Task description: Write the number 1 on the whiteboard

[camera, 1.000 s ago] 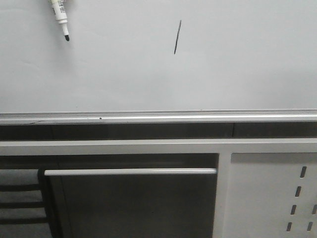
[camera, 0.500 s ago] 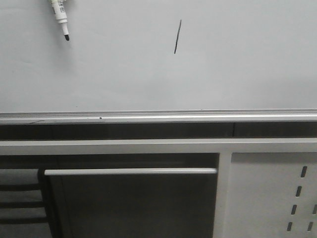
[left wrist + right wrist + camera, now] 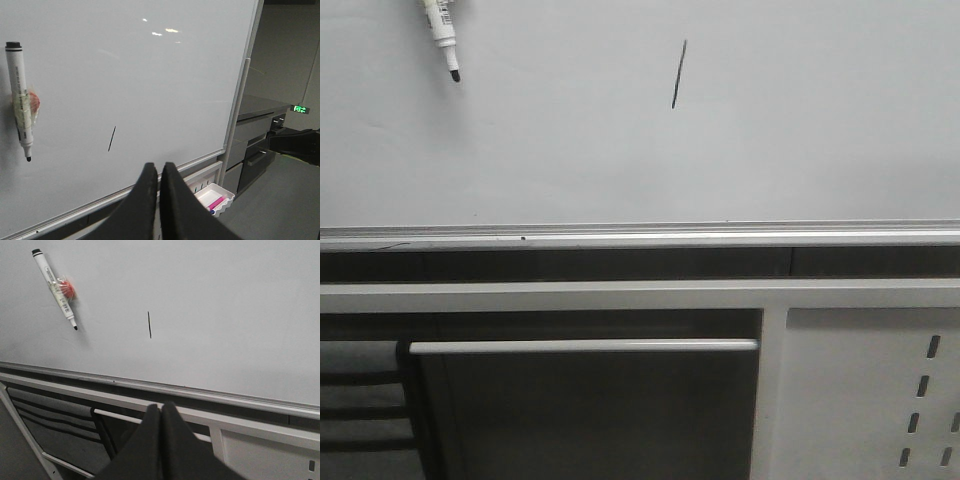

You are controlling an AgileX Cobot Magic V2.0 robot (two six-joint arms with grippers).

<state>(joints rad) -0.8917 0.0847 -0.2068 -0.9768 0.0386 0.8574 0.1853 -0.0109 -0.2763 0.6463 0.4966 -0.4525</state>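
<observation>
The large plain white smooth whiteboard (image 3: 800,140) fills most of the front view, with a silver metal rail (image 3: 640,238) running along its lower edge. Below the rail stands a pale grey cabinet with a perforated panel (image 3: 880,400) and a long silver bar handle (image 3: 582,346). In the left wrist view a small white plastic tray (image 3: 215,197) holding a pink marker sits low down, just past the fingertips of that arm.

The left gripper (image 3: 159,172) has its two black fingers pressed together with nothing between them, and hangs well apart from the board. The right gripper (image 3: 160,412) is likewise closed tight and empty, clear of the board and nearer the rail than the writing.

A white marker pen with a black cap end and black tip (image 3: 20,100) clings to the board, tip downward, by a red round holder (image 3: 33,102); neither gripper touches it. It hangs well off to one side of both closed grippers.

The number 1 (image 3: 679,74), a short thin black stroke, nearly vertical and slightly slanted, is drawn on the board beyond both grippers, between the marker and the board's far bare half.
</observation>
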